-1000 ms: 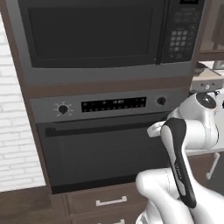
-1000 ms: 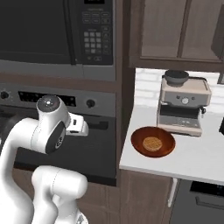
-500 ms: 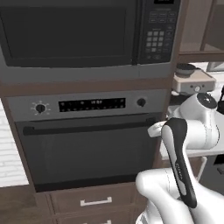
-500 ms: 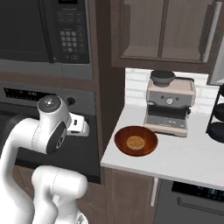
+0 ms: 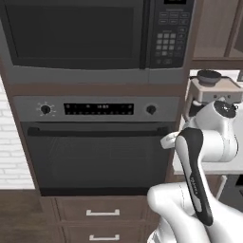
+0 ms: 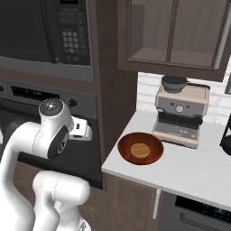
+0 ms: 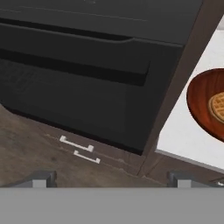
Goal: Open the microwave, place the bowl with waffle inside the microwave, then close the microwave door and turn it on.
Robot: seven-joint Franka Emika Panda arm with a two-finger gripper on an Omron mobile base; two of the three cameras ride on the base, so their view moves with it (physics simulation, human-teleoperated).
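Still shut: microwave (image 5: 95, 38) up above the oven (image 5: 99, 156), door (image 5: 76, 33) first. Bowl (image 6: 140, 148) with waffle (image 6: 139, 150) waiting on the table (image 6: 189, 169) right. Hand (image 7: 109, 181) open, empty, aimed low; needs lifting toward the door's edge.

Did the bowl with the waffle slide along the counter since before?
No. The bowl sits in front of the coffee machine, left of it, as before. The whole picture shifted because the base drove.

The white arm is folded at its elbow, hand (image 7: 109, 178) wide open, empty.
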